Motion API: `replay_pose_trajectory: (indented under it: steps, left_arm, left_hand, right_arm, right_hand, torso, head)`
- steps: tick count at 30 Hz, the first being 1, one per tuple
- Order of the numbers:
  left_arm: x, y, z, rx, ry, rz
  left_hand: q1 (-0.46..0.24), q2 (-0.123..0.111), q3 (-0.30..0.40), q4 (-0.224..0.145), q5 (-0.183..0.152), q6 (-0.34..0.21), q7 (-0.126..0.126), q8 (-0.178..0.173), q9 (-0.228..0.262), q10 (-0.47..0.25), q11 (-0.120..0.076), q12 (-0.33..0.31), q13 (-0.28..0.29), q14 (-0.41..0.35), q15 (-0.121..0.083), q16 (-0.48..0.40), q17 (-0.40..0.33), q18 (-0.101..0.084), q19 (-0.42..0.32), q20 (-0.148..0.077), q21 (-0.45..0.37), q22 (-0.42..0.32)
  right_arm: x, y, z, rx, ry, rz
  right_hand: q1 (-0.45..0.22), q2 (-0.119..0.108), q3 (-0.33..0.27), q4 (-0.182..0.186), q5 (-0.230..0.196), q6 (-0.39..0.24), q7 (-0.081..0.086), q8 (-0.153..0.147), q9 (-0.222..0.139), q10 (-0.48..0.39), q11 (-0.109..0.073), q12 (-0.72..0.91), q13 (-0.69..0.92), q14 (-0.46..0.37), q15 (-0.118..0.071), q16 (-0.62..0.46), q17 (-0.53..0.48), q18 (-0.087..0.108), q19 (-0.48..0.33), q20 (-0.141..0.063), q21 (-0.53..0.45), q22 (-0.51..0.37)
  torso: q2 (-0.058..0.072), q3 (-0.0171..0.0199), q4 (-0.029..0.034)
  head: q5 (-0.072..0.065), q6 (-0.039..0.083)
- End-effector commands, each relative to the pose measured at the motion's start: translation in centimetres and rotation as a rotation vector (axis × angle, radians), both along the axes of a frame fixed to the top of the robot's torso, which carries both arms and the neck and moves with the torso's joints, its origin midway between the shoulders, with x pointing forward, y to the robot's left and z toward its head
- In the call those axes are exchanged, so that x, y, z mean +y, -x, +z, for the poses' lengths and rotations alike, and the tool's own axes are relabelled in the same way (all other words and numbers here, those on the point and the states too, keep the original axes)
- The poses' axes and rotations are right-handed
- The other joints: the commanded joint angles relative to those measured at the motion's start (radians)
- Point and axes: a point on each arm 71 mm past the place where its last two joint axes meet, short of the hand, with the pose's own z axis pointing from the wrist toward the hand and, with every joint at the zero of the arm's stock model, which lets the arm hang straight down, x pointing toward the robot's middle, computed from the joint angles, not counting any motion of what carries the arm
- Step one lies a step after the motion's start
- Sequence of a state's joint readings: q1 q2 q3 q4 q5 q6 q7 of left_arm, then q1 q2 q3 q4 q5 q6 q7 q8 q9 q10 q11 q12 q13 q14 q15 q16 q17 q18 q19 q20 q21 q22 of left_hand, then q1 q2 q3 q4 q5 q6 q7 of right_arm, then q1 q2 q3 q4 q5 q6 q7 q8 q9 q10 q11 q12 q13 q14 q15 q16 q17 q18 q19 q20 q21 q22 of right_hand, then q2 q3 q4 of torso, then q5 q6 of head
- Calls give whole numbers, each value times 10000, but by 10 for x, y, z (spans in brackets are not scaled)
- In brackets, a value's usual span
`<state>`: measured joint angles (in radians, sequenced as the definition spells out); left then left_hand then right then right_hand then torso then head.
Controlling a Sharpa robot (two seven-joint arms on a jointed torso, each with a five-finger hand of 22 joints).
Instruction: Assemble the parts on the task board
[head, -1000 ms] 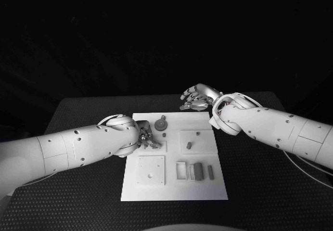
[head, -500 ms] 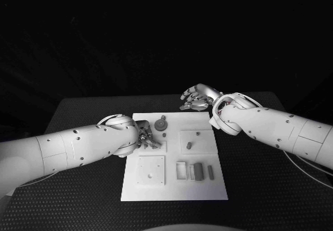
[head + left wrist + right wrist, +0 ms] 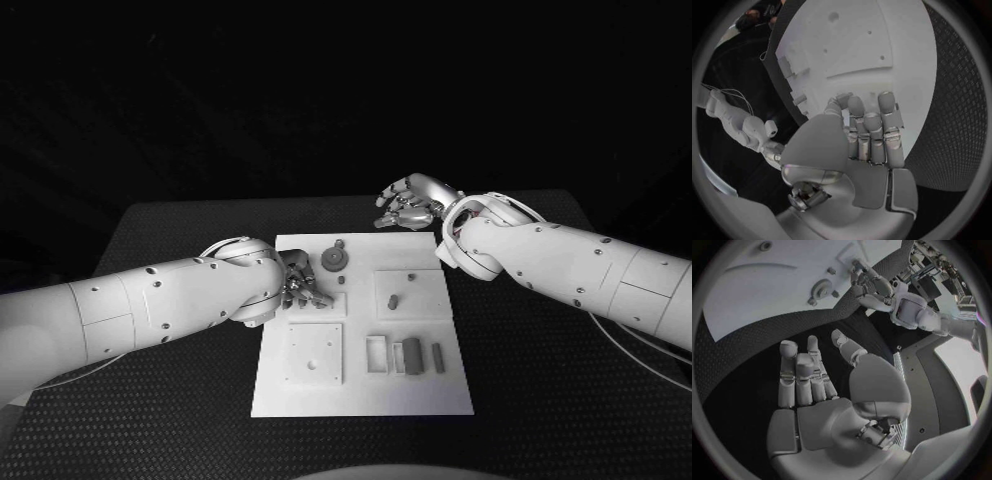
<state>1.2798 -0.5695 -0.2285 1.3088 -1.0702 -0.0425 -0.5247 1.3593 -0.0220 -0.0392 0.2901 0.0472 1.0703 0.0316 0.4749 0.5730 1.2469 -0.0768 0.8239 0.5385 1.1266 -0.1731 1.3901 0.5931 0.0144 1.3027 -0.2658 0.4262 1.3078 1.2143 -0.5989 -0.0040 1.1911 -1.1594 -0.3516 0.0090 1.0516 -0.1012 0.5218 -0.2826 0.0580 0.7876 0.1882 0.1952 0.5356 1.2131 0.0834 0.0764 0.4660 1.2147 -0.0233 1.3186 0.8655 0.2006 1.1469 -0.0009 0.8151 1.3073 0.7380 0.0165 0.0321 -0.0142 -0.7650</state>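
Note:
The white task board [image 3: 361,395] lies in the middle of the table. A round grey part [image 3: 335,259] sits near its far edge, a small peg [image 3: 411,277] and an upright grey part [image 3: 391,300] stand on the right block, and two grey bars [image 3: 413,355] lie beside open white trays lower down. My left hand [image 3: 300,280] hovers over the board's left side, fingers pointing down, holding nothing. In the left wrist view its fingers [image 3: 870,130] lie side by side above the board [image 3: 879,45]. My right hand [image 3: 411,203] hangs beyond the far edge, and its fingers [image 3: 804,375] are spread and empty.
Black textured table [image 3: 173,420] surrounds the board on all sides. The right wrist view shows the board [image 3: 748,290], the round part [image 3: 822,288] and my left hand [image 3: 873,287] above it. A square plate [image 3: 313,352] with small holes sits on the board's left.
My left arm has shifted slightly, and its hand stays over the board's left side. The right arm and the parts have not moved.

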Motion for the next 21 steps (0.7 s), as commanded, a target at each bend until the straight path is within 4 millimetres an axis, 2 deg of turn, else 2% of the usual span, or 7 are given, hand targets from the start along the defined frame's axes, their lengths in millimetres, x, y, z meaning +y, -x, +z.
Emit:
replay_pose_trajectory:
  steps: [1,21]
  left_arm:
    - [3,3,-5,375,-90,-29]
    - [14,3,-6,544,-71,198]
  left_hand:
    - [167,91,-70,14,29,2,73,-70,-7,17,65,56,-13,-51,-27,58,-14,9,56,-31,-46,202]
    - [362,201,-145,12,39,-19,102,-236,-34,7,90,63,-24,-56,-5,60,-29,10,54,-20,-58,199]
  right_arm:
    - [1,1,-1,47,-4,140]
    - [2,1,-1,59,-26,148]
  right_hand:
    - [-115,-25,15,66,16,-22,114,38,-14,-13,65,-50,10,-67,12,44,-18,612,10,-70,-31,160]
    - [-168,-19,10,96,16,-28,115,43,-23,-14,65,-50,13,-68,13,44,-22,612,14,-69,-36,161]
  torso:
    - [0,2,0]
    - [1,6,-1]
  head:
    - [1,4]
    - [16,37]
